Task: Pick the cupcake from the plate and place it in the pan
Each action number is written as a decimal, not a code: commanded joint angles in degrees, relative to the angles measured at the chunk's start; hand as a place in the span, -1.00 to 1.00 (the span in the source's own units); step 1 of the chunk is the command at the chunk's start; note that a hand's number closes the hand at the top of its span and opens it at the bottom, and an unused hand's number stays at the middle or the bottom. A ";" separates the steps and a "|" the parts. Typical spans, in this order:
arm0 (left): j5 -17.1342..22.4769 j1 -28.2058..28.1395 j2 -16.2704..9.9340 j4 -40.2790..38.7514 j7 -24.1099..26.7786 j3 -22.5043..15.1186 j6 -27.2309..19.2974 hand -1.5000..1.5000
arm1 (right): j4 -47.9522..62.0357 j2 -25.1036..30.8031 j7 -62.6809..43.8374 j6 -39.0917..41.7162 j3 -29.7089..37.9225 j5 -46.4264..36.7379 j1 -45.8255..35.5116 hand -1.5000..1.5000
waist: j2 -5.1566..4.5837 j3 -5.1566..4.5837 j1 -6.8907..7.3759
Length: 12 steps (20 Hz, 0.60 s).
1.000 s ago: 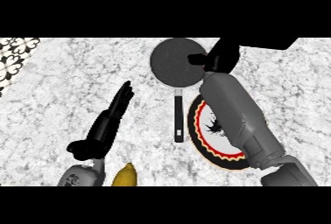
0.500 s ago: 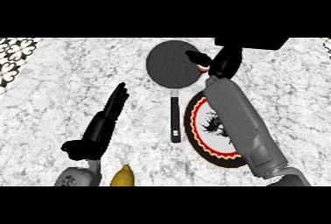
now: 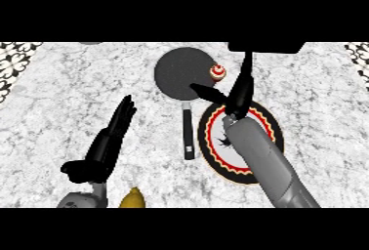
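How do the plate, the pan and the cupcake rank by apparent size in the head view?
1. Plate, though the right forearm covers much of it.
2. Pan: its round part looks somewhat smaller than the plate; counting the handle, the pan is clearly longer, so this order is unsure.
3. Cupcake, clearly smallest, at the pan's right rim.

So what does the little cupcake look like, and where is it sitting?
The cupcake is tiny and round, seen from above, with red and white rings on top. It sits upright at the right edge of the dark grey pan, not on the plate. Nothing holds it: the right hand is open just below and to its right, fingers straight, not touching it.
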<state>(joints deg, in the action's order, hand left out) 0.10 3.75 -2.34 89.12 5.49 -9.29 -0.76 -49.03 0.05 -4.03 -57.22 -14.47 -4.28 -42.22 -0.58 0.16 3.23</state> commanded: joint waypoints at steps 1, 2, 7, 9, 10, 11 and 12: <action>-1.58 1.00 1.58 -0.82 -1.25 -0.06 -2.45 0.00 | -3.20 -0.04 5.13 -2.08 -9.39 6.91 4.01 -1.00 | 0.36 -0.11 -1.80; 0.61 -3.07 -1.37 0.11 3.29 1.93 0.83 0.00 | -1.54 -0.04 7.35 -4.67 -10.98 7.98 4.86 -1.00 | 0.32 -0.11 -1.45; 1.63 -0.08 -1.63 0.26 -0.45 3.68 1.48 0.00 | -1.78 -0.03 10.41 -8.40 -18.10 14.27 6.21 -1.00 | 0.40 -0.13 -2.10; -0.99 0.14 0.12 0.77 -1.40 2.06 -1.20 0.00 | -0.91 -0.03 10.06 -8.80 -18.94 16.04 3.99 -1.00 | 0.42 -0.13 -2.18; -0.19 -3.78 -0.52 1.71 0.90 1.51 0.68 0.00 | -0.43 -0.03 10.77 -8.63 -19.03 15.23 5.79 -1.00 | 0.47 -0.13 -2.27; -0.48 -3.70 0.21 3.44 -1.10 1.27 -0.54 0.00 | -2.32 -0.03 6.38 -10.33 -22.70 14.67 4.09 -1.00 | 0.54 -0.14 -2.34; 0.43 -4.63 -1.40 2.93 0.88 2.04 1.85 0.00 | -1.04 -0.03 10.62 -8.68 -20.11 16.06 6.73 -1.00 | 0.48 -0.14 -2.35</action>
<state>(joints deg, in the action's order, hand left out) 0.09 1.18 -2.77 90.45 6.11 -7.61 -0.33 -50.49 0.30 4.63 -62.96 -32.73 9.66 -37.10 -0.16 0.03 1.21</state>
